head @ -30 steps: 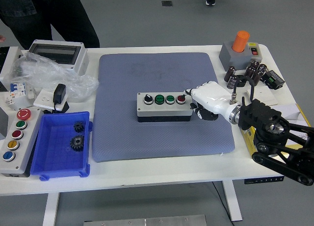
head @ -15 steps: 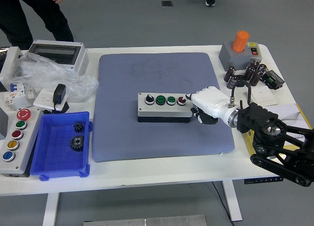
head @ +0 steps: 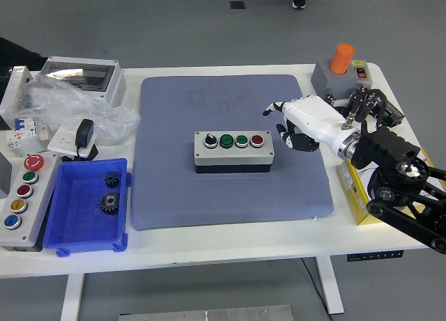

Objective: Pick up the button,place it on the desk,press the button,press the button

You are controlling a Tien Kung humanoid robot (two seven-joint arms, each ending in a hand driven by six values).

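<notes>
Since half a second ago my right hand (head: 301, 122) has lifted off the red button (head: 256, 141) and drawn back up and to the right; it now hovers clear of the button box (head: 233, 152), index finger (head: 272, 110) extended, the other fingers loosely curled and holding nothing. My left hand is out of view.

Near: the table's front edge (head: 209, 255) and the blue mat's (head: 230, 202) near border lie bare, with open room ahead of the box.

Middle: the button box sits flat at the mat's centre, four controls in a row, red at its right end. I judge one press done; the next move calls for drawing the hand further back, clear of the box.

Right and far: the grey block with orange knob (head: 339, 70) and dark capacitors (head: 369, 102) stand near my wrist, limiting outward swing. Left: blue bin (head: 63, 230) and control pendant (head: 19, 196), side by side.
</notes>
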